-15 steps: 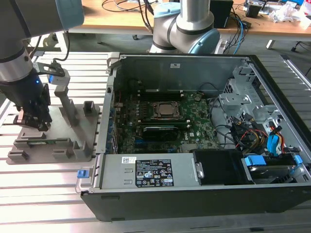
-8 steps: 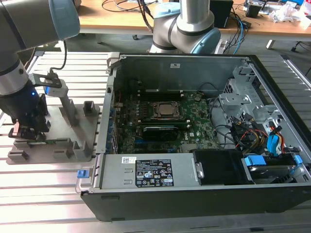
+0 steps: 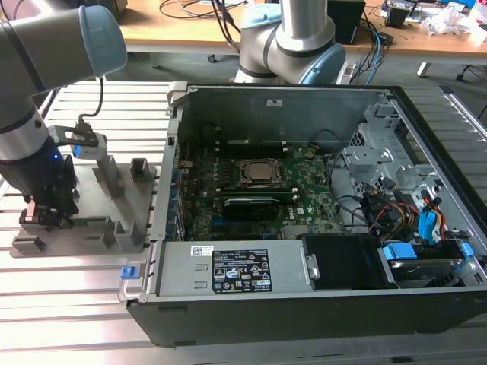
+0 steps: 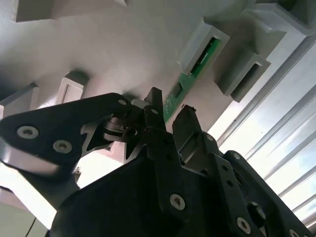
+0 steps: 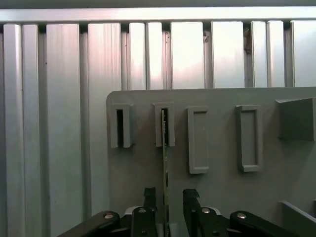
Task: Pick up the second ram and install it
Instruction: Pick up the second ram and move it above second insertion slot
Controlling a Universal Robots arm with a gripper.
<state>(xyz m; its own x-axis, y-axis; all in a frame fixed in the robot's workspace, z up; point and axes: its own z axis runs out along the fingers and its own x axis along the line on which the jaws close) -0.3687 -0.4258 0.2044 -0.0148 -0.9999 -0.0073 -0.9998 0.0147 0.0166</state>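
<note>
The arm (image 3: 46, 46) reaches down over a grey holder (image 3: 84, 190), a flat plate with raised blocks and pockets that lies on the slatted metal table (image 3: 76, 304). On the exterior view's right of the holder stands the open computer case (image 3: 304, 319), well apart from the claw. The claw (image 3: 47, 213) hangs low over the holder's end farthest from the case, almost down on the plate. In both wrist views the second ram (image 5: 164, 163) stands on its long edge on the holder (image 5: 222, 197), one end tucked into a narrow raised pocket (image 5: 164, 123) near the holder's edge, and its green board runs from that pocket back toward the claw. In the second wrist view the stick (image 4: 190, 74) shows as a thin green strip that leaves the pocket (image 4: 202, 44) and passes down between the dark fingers (image 4: 155, 106). The claw (image 5: 169, 193) is spread open and straddles the stick. One finger (image 5: 149, 195) sits just beside the board and the other (image 5: 190, 197) stands clearly off it, so nothing is clamped and the stick rests in the holder on its own. Other raised pockets line the same edge of the holder, on either side of the one with the stick. Inside the case, the large green motherboard (image 3: 304, 205) lies flat on the bottom.
</note>
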